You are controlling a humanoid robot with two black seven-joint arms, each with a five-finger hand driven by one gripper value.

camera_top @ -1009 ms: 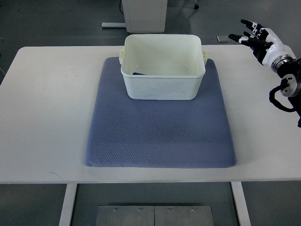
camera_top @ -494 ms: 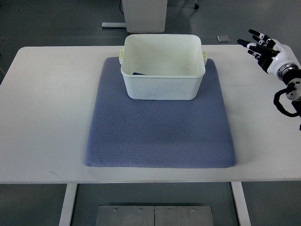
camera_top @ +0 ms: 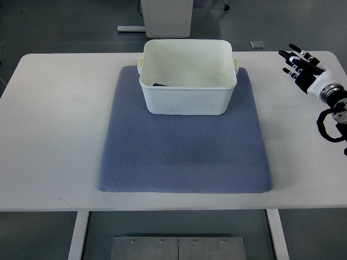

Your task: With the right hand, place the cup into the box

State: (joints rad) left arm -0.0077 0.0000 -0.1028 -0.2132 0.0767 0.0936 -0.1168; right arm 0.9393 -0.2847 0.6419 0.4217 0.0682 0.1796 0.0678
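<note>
A white plastic box stands at the back of a blue-grey mat on the white table. A small dark object shows low inside the box against its near wall; only a sliver is visible. My right hand is over the table's right edge, far right of the box, with fingers spread and holding nothing. The left arm is out of view.
The white table reaches across the picture. A white cabinet base stands on the floor behind the table. A small grey plate lies on the floor at the back right.
My right hand has drawn back to the right and a little toward the near side, away from the box, with its fingers still spread.
</note>
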